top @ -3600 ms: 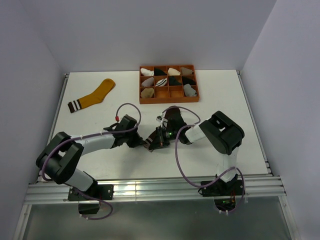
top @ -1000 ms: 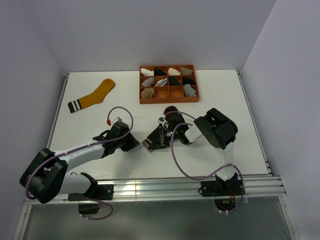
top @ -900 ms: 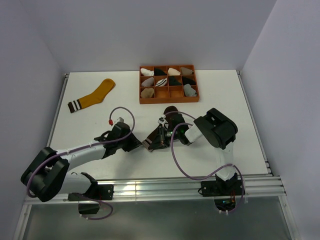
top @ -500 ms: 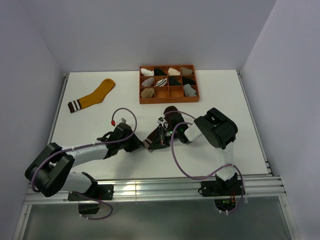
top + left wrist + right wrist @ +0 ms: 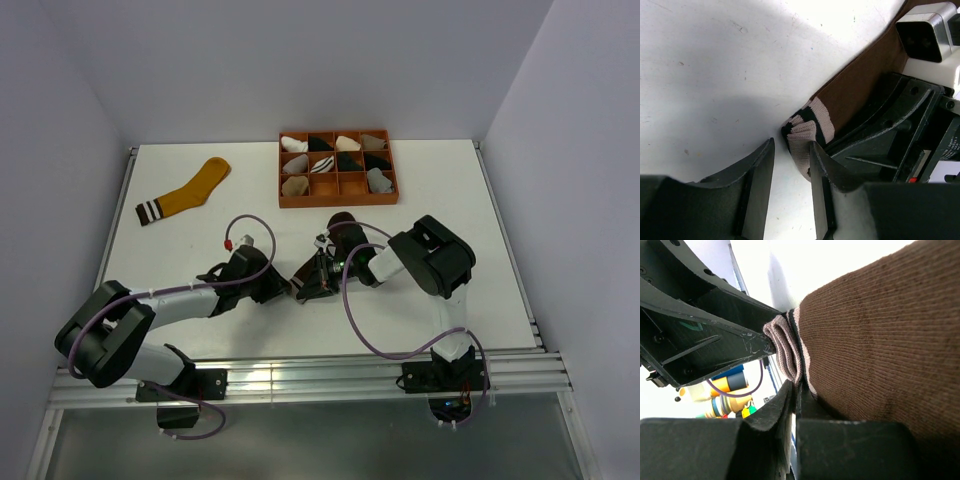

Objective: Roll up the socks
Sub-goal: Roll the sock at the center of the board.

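The dark brown sock [image 5: 342, 221] lies mid-table, and its striped cuff [image 5: 807, 125] is folded over. My right gripper [image 5: 308, 284] is shut on that cuff, and the pinched fold [image 5: 785, 352] shows in the right wrist view, where the gripper [image 5: 794, 386] is closed. My left gripper [image 5: 284, 288] is open just left of the cuff. The fold's tip sits between its fingers, against the right finger [image 5: 816, 160]. The mustard-yellow sock [image 5: 186, 191] lies flat at the far left. The grey sock is in the orange tray.
An orange compartment tray [image 5: 338, 202] holding small sock bundles stands at the back centre. The two grippers' bodies nearly touch at the cuff. Purple cables loop over both arms. Walls bound the table on the left, the right and at the back.
My left gripper drew back to the left from the cuff, then moved right again to the cuff's tip. My right gripper kept its hold and barely moved.
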Robot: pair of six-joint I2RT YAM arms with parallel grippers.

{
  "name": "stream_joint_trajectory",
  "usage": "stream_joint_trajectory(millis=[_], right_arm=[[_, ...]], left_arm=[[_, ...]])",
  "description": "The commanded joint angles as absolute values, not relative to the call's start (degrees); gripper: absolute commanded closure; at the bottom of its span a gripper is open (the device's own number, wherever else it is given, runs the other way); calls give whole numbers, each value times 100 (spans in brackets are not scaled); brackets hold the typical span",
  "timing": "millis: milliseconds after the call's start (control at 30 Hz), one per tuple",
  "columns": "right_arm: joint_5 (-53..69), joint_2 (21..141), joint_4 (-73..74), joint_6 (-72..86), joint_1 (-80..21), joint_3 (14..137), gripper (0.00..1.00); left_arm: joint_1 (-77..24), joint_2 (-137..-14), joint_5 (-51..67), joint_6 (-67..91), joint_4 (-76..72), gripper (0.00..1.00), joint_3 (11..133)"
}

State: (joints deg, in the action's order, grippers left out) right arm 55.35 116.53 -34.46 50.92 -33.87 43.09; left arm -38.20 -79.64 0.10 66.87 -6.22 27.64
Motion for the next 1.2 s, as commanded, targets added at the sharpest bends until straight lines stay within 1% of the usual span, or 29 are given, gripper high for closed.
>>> stream_joint_trajectory(millis=[0,167,333,533,600,767,800,833,900,933,1033,1167], right_arm=[[5221,11821,-3024,4825,-3366,4350,100],[5221,11821,-2997,4825,-3366,4359,100],[5194,11821,-2892,4772,-3366,4394,100],[5107,11804,-2655,4623,-3366,4491,100],[5045,11769,-2532,4509,-3366,4526,98],[4668,11532,-1917,4053,-3366,4649,81],[4597,11383,-1733,3973,-3375,4658,79],[4510,11295,-1627,3894,-3384,4650,74],[4211,10997,-1434,3648,-3419,4667,70],[4132,10899,-1276,3560,-3436,4658,66],[3745,10443,-1056,3314,-3507,4580,60],[3174,9618,-765,3015,-3551,4430,56]], left_arm=[[-3841,-7901,-158,6653,-712,59,2760],[-3841,-8121,-141,6680,-633,61,2865],[-3841,-8411,-53,6688,-449,66,2971],[-3902,-8543,-210,6759,139,69,3146],[-3929,-8569,-298,6803,394,73,3199],[-3964,-8613,-562,6847,808,80,3410],[-3973,-8648,-615,6847,1000,82,3462],[-3973,-8675,-667,6838,1080,83,3576],[-3990,-8753,-747,6785,1221,88,3691],[-3990,-8780,-773,6768,1352,89,3787],[-4043,-8815,-905,6750,1459,91,3902],[-4087,-8824,-914,6794,1441,91,3902]])
